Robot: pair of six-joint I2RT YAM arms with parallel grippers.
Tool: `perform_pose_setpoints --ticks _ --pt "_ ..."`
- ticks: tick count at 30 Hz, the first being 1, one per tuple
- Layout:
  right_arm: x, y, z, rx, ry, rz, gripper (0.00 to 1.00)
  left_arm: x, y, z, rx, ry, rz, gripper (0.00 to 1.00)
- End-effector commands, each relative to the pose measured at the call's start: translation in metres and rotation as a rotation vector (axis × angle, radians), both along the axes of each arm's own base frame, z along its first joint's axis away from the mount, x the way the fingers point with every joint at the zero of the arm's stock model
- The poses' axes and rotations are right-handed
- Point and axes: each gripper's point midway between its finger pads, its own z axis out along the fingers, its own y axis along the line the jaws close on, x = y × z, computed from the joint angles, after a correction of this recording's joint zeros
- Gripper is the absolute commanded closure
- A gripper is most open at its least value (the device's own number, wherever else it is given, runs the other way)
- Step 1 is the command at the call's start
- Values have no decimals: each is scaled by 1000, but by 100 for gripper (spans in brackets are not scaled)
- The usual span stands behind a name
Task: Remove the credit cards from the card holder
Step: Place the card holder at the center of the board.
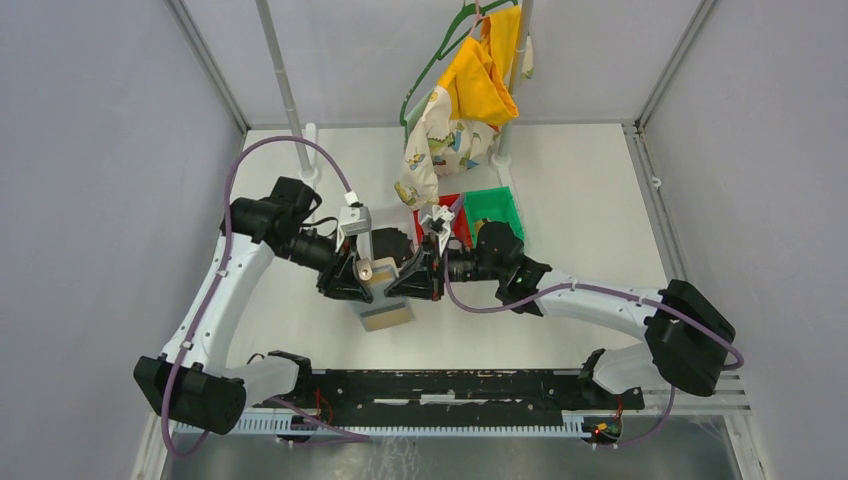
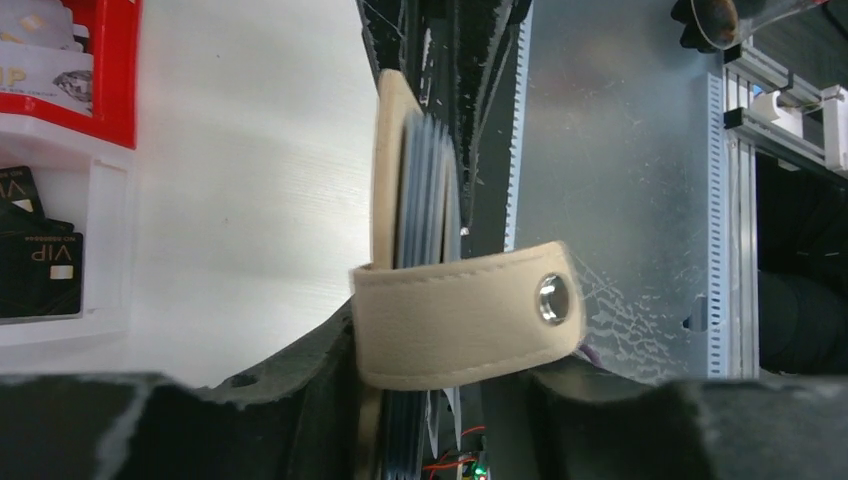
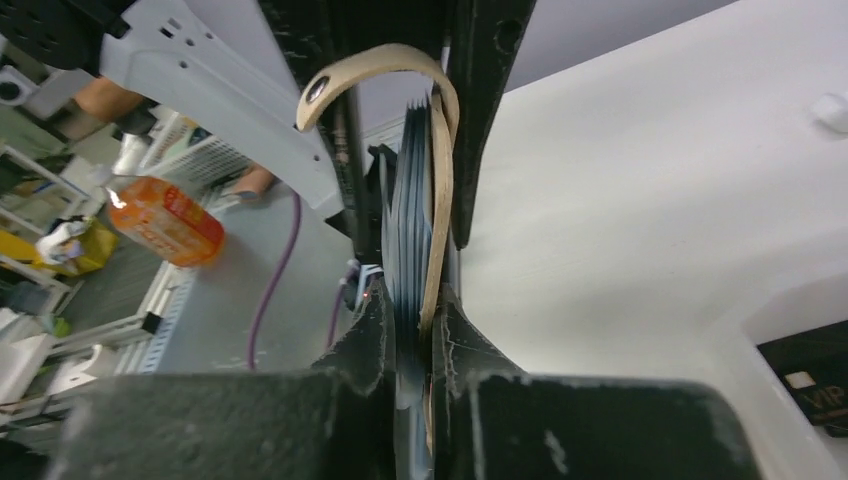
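Where the two arms meet over the white table [image 1: 600, 250], the task's thing hangs between them.

- Left arm [image 1: 225, 290] reaches in from eight o'clock; right arm [image 1: 600, 300] from four o'clock.
- At twelve o'clock, on a green hanger [image 1: 425, 70]: a yellow cloth [image 1: 480, 80] and a patterned cloth [image 1: 435, 145].
- Green bin [image 1: 495, 210] and red bin [image 1: 452, 222] sit side by side, touching, at about one o'clock from the grippers. A white bin [image 2: 105, 250] shows in the left wrist view, right against the red one.
- Card holder [image 1: 385, 305]: tan, near the table's middle, between the two grippers. Seen edge-on from both wrists, with a stack of grey-blue sleeves [image 2: 425, 190] beside the tan cover. Whether cards sit inside them, I cannot tell.
- Left gripper [image 2: 420, 400]: letting go of the card holder, which runs down between its dark fingers [image 2: 300, 380].
- Right gripper [image 3: 412, 320]: clenched on the opposite end of the card holder, pinching cover and sleeves together.
- Strap [image 2: 460, 320]: tan, unsnapped, curling free across the sleeve edges.
- Credit cards [image 2: 40, 270]: black ones marked VIP lie in the white bin; pale ones [image 2: 40, 70] lie in the red bin.
- Snap [image 2: 553, 298]: round, shiny metal, at the strap's free end, fastened to nothing.
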Motion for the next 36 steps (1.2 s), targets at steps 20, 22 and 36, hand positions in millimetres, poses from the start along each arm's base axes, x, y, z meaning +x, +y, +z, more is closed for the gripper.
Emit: perform_pose_setpoints --ticks 20,22,36 --pt "43 -107 -125 -179 -230 -556 100 76 38 -27 278 -264 283 11" --pt "51 -120 -132 -213 -276 -616 98 76 41 -29 291 -272 292 11" --pt "24 -136 -174 -441 -516 -555 43 115 85 -40 399 -341 460 10"
